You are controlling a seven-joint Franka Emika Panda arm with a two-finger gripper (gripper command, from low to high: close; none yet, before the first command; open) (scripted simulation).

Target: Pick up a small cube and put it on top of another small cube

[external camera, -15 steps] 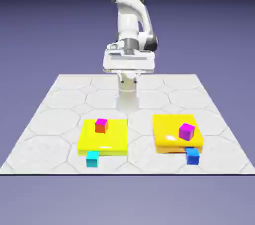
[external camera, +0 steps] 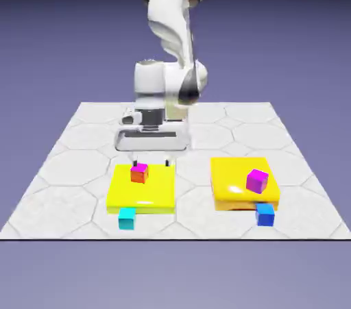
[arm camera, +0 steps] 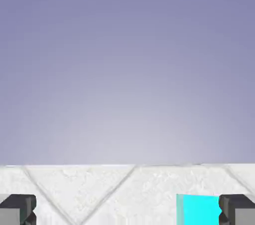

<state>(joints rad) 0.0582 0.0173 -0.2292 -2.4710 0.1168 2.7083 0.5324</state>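
Small plain cyan cube: lay on the pale, hexagon-patterned tabletop, at the camera-side edge of the glossy yellow slab; contact with the slab could not be told.

End effector: spread, with nothing between its fingertips. Since the earlier frame it had come lower, nearer the camera and toward the exterior view's left, reaching the yellow slab's far side. Cubes and slabs kept their places.

Supports: yellow slab, bearing one red cube with a magenta top; glossy orange-yellow slab, bearing one tilted magenta-purple cube. Small blue cube: at the latter's camera-side edge.

Exterior view only: both slabs, the other three cubes, the white arm. Hand view: cyan cube cropped by the bottom edge, partly behind the fingertip at picture right, close up.
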